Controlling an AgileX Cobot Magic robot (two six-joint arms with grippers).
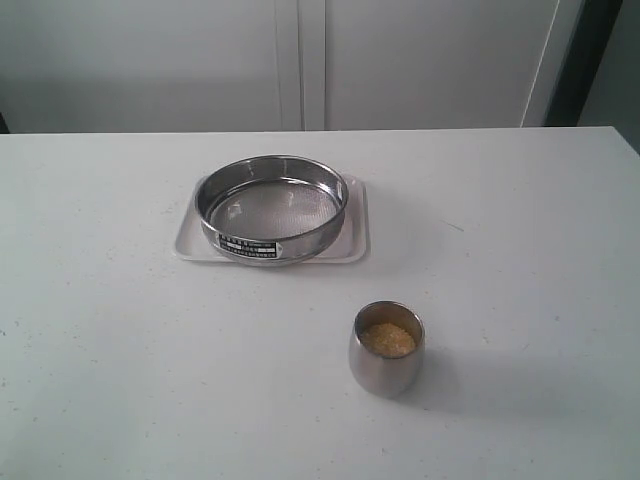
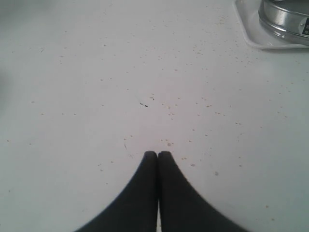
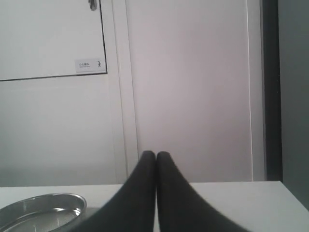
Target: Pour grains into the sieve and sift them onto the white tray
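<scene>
The sieve (image 1: 300, 240), a wide steel ring with a mesh bottom and a black label, sits empty on the white tray (image 1: 357, 215) at mid-table. Golden-yellow grains (image 1: 388, 339) fill the bottom of a small steel cup (image 1: 385, 365) nearer the front, right of centre. Neither gripper shows in the exterior view. My left gripper (image 2: 157, 153) is shut and empty over bare table, with the tray corner (image 2: 256, 38) and sieve (image 2: 285, 19) well ahead of it. My right gripper (image 3: 155, 153) is shut and empty, facing the back wall, with the sieve's rim (image 3: 41, 208) off to one side.
The white table (image 1: 120, 350) is speckled with stray grains (image 2: 169, 144) near the left gripper. White cabinet doors (image 1: 300, 60) stand behind the table's far edge, with a dark gap (image 1: 590, 60) at the far right.
</scene>
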